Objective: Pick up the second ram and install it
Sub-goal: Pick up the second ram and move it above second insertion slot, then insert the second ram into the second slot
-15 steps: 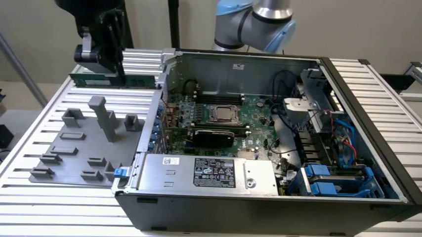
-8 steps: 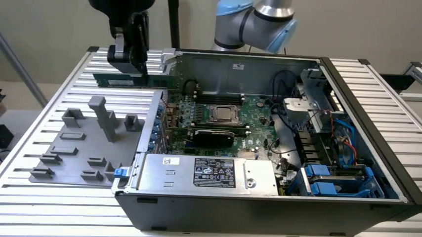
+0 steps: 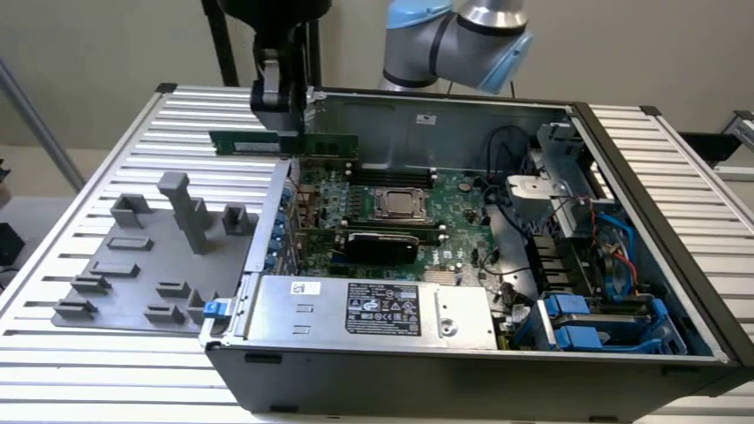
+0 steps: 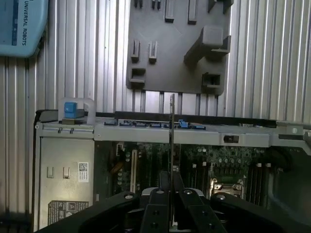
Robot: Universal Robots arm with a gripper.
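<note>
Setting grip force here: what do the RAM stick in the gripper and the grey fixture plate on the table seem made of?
The RAM stick: rigid green circuit board, likely fibreglass laminate, matte; thin and straight edge-on in the gripper. The fixture plate: uniform matte grey with blocky raised shapes, probably plastic, possibly printed.

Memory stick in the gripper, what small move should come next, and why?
Probably shift it inward over the motherboard, keeping it high. The gripper is shut on the memory stick, which hangs level across the case wall, so lowering it here would likely hit that wall.
</note>
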